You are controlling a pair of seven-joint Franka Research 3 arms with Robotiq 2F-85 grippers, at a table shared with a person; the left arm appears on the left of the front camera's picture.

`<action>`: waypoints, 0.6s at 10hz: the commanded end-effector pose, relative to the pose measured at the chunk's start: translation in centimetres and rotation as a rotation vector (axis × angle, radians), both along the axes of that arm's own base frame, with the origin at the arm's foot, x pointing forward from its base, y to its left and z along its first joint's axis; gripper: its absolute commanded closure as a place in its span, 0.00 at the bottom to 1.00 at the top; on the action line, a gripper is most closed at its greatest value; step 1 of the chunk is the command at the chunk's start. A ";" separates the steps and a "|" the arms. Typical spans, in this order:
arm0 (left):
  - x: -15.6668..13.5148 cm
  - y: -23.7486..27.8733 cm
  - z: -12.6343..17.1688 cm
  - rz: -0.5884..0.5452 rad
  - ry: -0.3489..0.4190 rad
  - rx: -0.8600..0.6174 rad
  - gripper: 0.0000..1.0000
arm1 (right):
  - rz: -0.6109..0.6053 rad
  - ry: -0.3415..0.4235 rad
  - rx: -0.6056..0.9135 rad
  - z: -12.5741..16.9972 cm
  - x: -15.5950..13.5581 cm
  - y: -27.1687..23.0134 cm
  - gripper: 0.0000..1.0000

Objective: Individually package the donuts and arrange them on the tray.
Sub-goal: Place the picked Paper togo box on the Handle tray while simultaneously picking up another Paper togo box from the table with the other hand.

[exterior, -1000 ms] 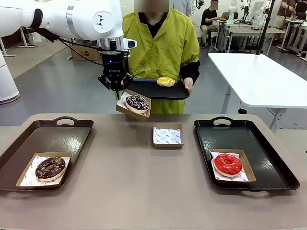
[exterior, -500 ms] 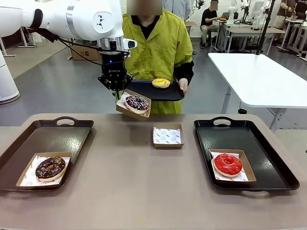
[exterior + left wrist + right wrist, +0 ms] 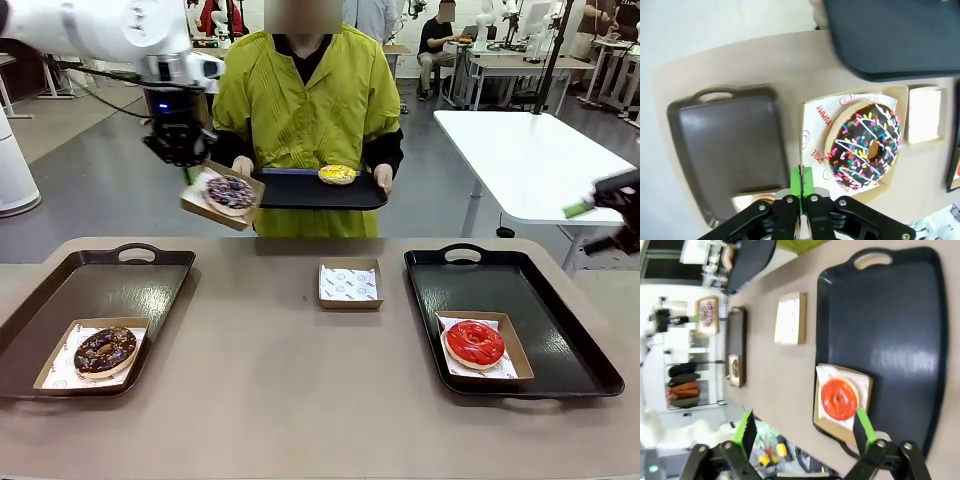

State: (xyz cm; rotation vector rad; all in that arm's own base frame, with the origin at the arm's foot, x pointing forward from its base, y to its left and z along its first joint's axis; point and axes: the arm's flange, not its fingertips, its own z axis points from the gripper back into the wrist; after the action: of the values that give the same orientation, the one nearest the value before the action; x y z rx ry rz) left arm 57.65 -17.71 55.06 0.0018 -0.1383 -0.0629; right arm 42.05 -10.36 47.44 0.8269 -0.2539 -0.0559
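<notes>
Left gripper point(image 3: 188, 176): fingers pressed together on the rim of a cardboard box point(image 3: 212, 216), which is held tilted in the air past the table's far edge. Sprinkled donut point(image 3: 231, 192) is seated in that box. Right gripper point(image 3: 592, 228): fingers spread wide, nothing gripped, seen at the far right. Chocolate donut point(image 3: 105, 350) is boxed on the left tray point(image 3: 110, 285). Red donut point(image 3: 474, 343) is boxed on the right tray point(image 3: 480, 285). Yellow donut point(image 3: 337, 174) is unboxed on a black tray point(image 3: 295, 188) carried by the person point(image 3: 305, 100). 1 empty lined box point(image 3: 350, 284) is placed at table centre.
</notes>
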 end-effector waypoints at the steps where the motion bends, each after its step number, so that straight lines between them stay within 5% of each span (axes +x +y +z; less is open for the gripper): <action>1: -3.6 4.5 -2.1 0.035 -0.007 -0.047 0.99 | -0.036 0.037 -0.120 0.1 4.1 4.8 0.00; 6: -8.2 13.0 -6.2 0.097 0.015 -0.058 0.99 | -0.052 -0.015 -0.382 -2.2 9.7 15.8 0.00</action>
State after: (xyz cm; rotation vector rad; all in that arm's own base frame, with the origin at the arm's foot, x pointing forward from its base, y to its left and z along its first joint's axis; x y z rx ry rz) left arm 50.68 -5.94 49.04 -0.0116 -0.0991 0.0454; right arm 51.08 4.81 45.18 0.5006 -0.2868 -0.0329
